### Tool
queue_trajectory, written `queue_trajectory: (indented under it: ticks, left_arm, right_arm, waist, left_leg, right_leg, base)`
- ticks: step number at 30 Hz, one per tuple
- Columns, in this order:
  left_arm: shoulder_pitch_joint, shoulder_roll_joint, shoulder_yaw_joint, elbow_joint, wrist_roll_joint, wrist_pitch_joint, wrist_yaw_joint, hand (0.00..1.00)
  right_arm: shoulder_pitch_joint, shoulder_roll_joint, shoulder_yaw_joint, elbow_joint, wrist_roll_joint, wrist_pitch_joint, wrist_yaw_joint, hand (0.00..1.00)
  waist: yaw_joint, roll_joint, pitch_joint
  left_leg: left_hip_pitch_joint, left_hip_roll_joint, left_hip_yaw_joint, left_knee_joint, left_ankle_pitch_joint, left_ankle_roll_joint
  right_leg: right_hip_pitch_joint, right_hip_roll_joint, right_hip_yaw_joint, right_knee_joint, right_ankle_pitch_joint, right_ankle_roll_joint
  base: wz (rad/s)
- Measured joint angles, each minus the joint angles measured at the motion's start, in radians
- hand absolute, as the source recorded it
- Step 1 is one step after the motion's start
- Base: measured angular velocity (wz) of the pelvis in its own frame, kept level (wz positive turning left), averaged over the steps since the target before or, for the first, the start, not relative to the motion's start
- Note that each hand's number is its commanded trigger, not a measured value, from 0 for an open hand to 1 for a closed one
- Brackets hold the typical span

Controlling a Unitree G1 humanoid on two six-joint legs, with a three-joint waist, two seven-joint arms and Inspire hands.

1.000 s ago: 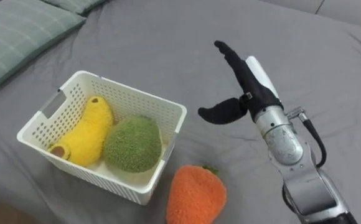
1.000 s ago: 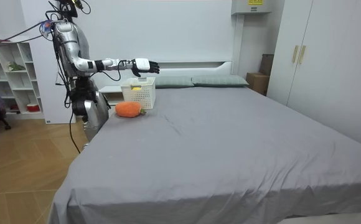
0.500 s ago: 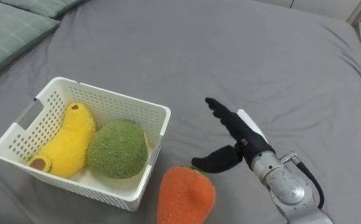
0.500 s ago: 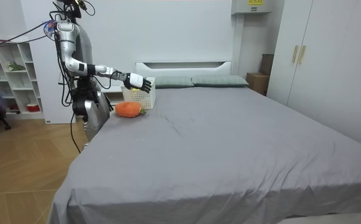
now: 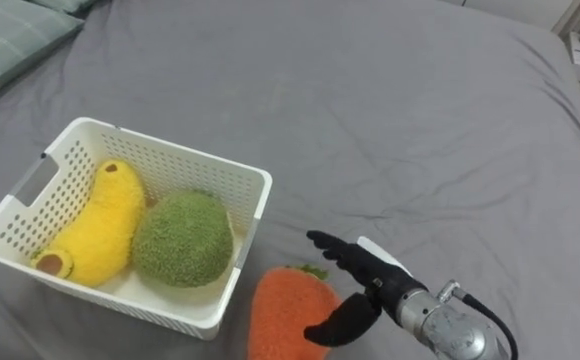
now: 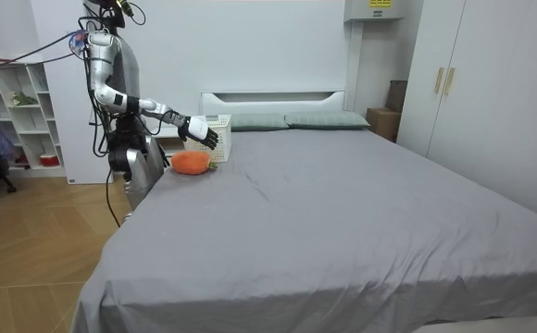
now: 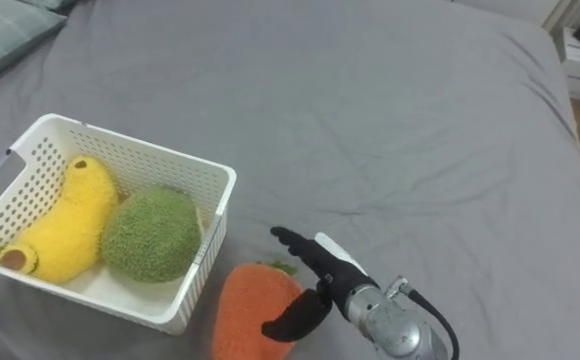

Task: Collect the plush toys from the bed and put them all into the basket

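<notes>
Reach-to-grasp step. Right hand, fingers spread and holding nothing, is just right of the orange carrot toy, which lies on the bed near the basket. Banana and green plush are inside. Next, probably: wrap carrot, lift left into basket.

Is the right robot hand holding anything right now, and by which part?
Nothing is held. The right robot hand is open, fingers spread, beside the orange plush toy, which lies on the bed.
</notes>
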Motion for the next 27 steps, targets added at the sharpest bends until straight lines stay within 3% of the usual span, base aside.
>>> queue_trajectory:
  ticks: [7, 13, 18, 25, 27]
  left_arm:
    - [0.002, 0.002, 0.0, 0.0, -0.003, 0.005, 0.0, 0.0]
    - [0.009, 0.002, -0.002, -0.001, -0.005, 0.02, 0.003, 0.0]
    - [0.017, 0.015, 0.0, 0.008, 0.003, 0.017, 0.033, 0.0]
    - [0.048, 0.017, 0.0, 0.011, 0.002, 0.025, 0.055, 0.0]
    - [0.05, 0.017, 0.0, 0.015, 0.003, 0.025, 0.054, 0.0]
  right_arm:
    - [-0.008, -0.014, 0.035, 0.09, -0.06, 0.031, 0.065, 0.0]
    - [-0.011, -0.01, 0.037, 0.103, -0.101, 0.05, 0.059, 0.0]
    - [-0.024, 0.014, 0.035, 0.164, -0.177, 0.049, 0.021, 0.0]
    - [-0.076, 0.022, 0.036, 0.302, -0.247, 0.038, -0.071, 0.0]
    - [-0.109, 0.036, 0.036, 0.364, -0.25, 0.036, -0.121, 0.0]
  waist:
    - [0.0, -0.005, 0.0025]
    - [0.007, -0.006, 0.0024]
    - [0.028, -0.016, -0.0037]
    - [0.054, -0.018, -0.0006]
    - [0.057, -0.018, 0.004]
  left_leg:
    - [-0.005, -0.001, -0.008, 0.003, 0.0, 0.0]
    - [-0.012, -0.001, -0.009, 0.005, 0.0, -0.001]
    - [-0.026, -0.002, -0.019, 0.011, 0.0, -0.001]
    - [-0.04, -0.006, -0.044, 0.02, 0.0, -0.001]
    - [-0.047, -0.007, -0.052, 0.023, -0.001, -0.002]
  right_leg:
    - [-0.002, 0.003, 0.014, 0.0, 0.0, 0.0]
    - [-0.007, 0.003, 0.017, 0.0, 0.0, 0.0]
    - [-0.015, 0.001, -0.005, 0.0, 0.0, 0.0]
    - [-0.015, -0.002, -0.03, -0.001, 0.0, 0.001]
    - [-0.017, -0.002, -0.037, -0.001, 0.0, 0.0]
  base:
    - [0.03]
    - [0.01]
    - [0.06]
    - [0.13]
    - [0.12]
